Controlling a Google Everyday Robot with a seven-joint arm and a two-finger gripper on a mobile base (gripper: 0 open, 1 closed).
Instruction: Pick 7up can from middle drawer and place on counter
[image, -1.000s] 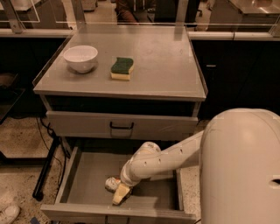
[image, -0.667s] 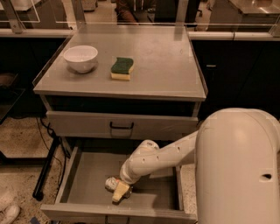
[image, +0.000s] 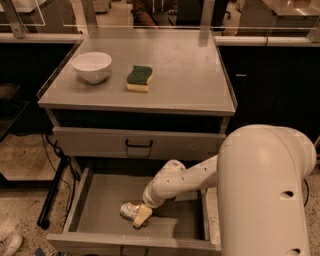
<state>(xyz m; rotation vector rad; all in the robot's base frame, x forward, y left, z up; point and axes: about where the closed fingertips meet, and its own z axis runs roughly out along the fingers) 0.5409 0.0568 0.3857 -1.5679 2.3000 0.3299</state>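
Note:
The 7up can, silvery with red and white marks, lies on its side on the floor of the open middle drawer, near its front. My gripper reaches down into the drawer from the right on a white arm and sits right against the can's right side, partly covering it. The counter is the flat grey cabinet top above, with clear side guards.
A white bowl and a green-and-yellow sponge sit on the counter's left half. The upper drawer is closed, just above my arm. My white arm housing fills the lower right. A dark stand leg lies left of the drawer.
The gripper and the can stay in nearly the same place in the drawer. The white arm housing at the right has shifted a little.

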